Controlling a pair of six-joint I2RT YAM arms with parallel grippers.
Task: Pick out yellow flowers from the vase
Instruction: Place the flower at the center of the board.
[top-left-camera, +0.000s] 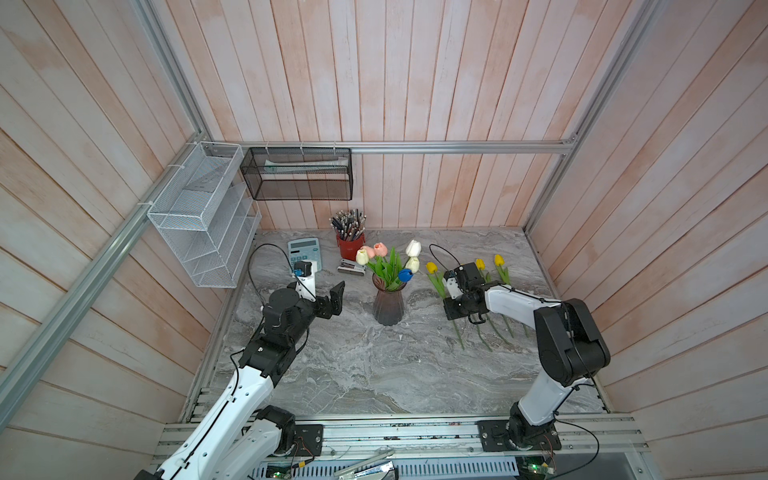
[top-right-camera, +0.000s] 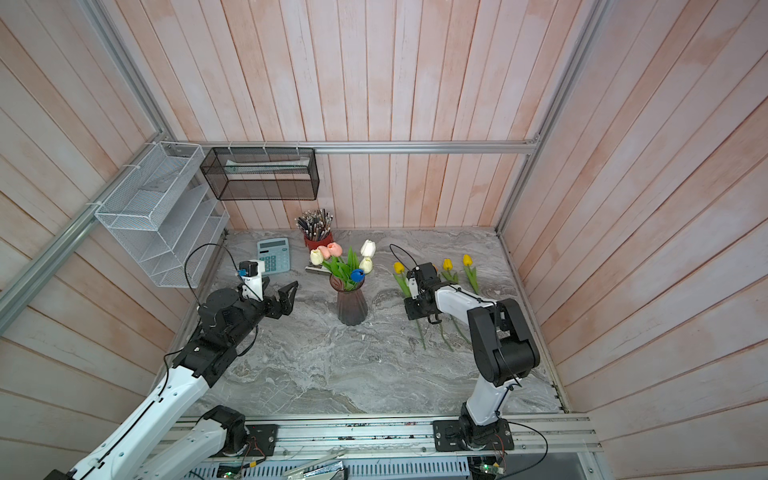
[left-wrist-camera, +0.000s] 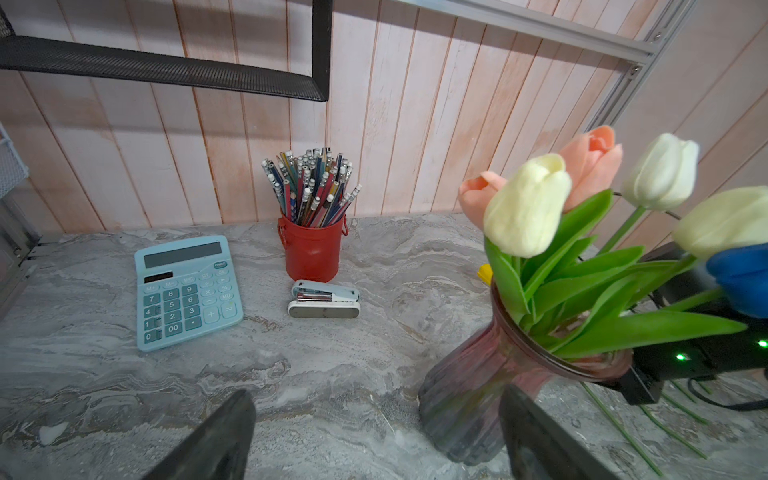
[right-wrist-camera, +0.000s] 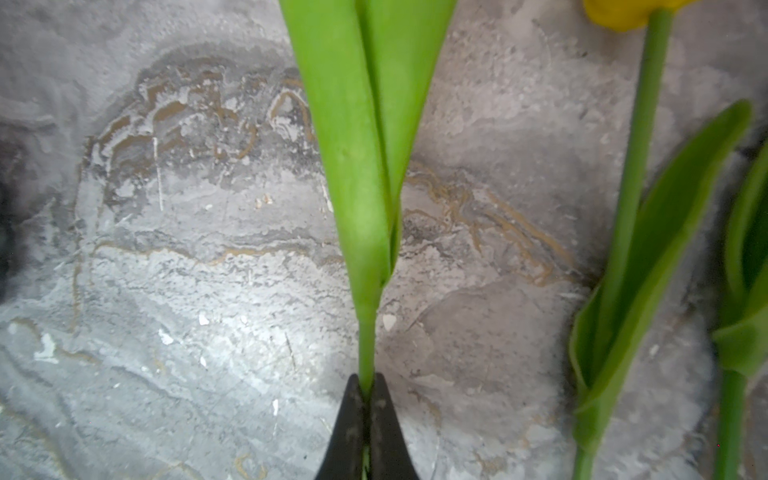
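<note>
Yellow flowers (top-left-camera: 499, 260) lay side by side on the grey marbled table (top-left-camera: 365, 374), to the right of the vase (top-left-camera: 388, 305), which stood mid-table holding white, pink and blue tulips (top-left-camera: 413, 248). We saw the right gripper (right-wrist-camera: 365, 388) pinched tight on one flower's green stem, while the left gripper (left-wrist-camera: 376, 392) hung with fingers wide apart beside the vase. Pale pink plank walls (top-left-camera: 415, 83) closed three sides, carrying a wire rack (top-left-camera: 199, 216) and mesh basket (top-left-camera: 297, 174); a calculator (top-left-camera: 304, 253), pencil cup (top-left-camera: 351, 245) and stapler (top-left-camera: 351, 266) sat at the back.
</note>
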